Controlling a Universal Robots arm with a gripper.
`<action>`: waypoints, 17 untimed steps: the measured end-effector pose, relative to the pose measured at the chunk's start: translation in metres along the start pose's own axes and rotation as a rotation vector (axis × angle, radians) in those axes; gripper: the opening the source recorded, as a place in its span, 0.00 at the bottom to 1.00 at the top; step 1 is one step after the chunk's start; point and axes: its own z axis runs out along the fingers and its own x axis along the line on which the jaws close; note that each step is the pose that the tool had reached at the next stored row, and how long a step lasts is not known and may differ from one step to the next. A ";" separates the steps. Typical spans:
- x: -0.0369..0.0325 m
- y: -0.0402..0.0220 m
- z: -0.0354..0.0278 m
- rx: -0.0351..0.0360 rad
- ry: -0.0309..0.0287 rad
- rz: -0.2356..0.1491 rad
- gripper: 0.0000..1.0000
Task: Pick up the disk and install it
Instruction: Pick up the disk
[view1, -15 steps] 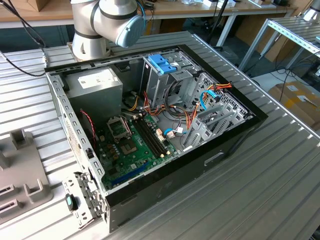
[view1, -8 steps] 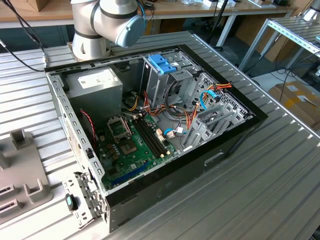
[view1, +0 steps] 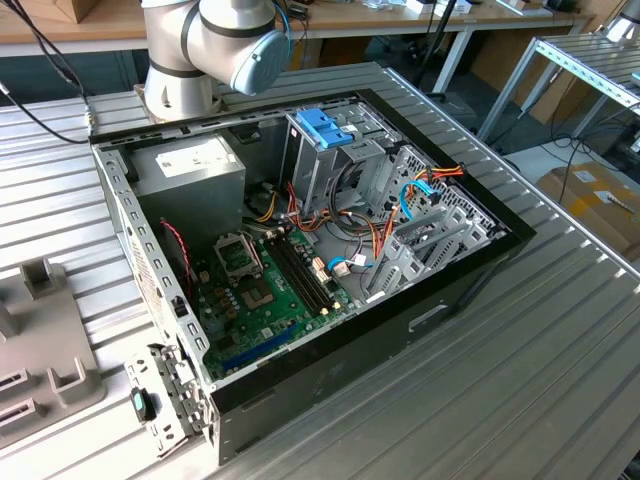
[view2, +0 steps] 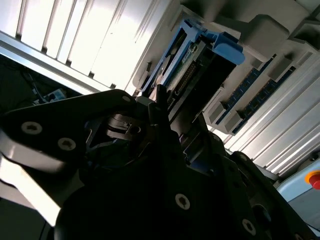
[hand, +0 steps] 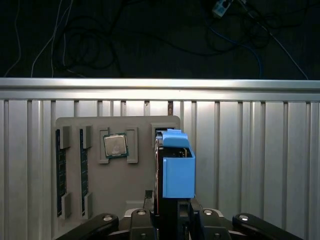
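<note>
First wrist view: jaws are opening around the silver-grey, light-blue-framed disk (hand: 177, 170) upright at the grey plastic tray (hand: 135, 185); a straight lift looks safest.

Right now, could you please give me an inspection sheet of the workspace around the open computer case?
Surface: ribbed aluminium table carrying an open black computer case.
Job's things: silver-grey disk in a light-blue plastic carrier, standing on end over the grey parts tray.
Clutter: square processor chip and dark memory sticks in that tray.
Grippers: dark gripper at the disk's near end; hold not judgeable.
Cables: orange and blue leads inside the case.
Surroundings: brown cardboard box beside the table.
</note>
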 end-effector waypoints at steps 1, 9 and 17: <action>0.0000 0.0000 0.0000 0.0000 0.0000 0.000 0.35; 0.0000 0.0000 -0.0055 0.0001 0.0000 0.000 0.35; 0.0004 0.0004 -0.0430 0.0000 0.0000 0.000 0.35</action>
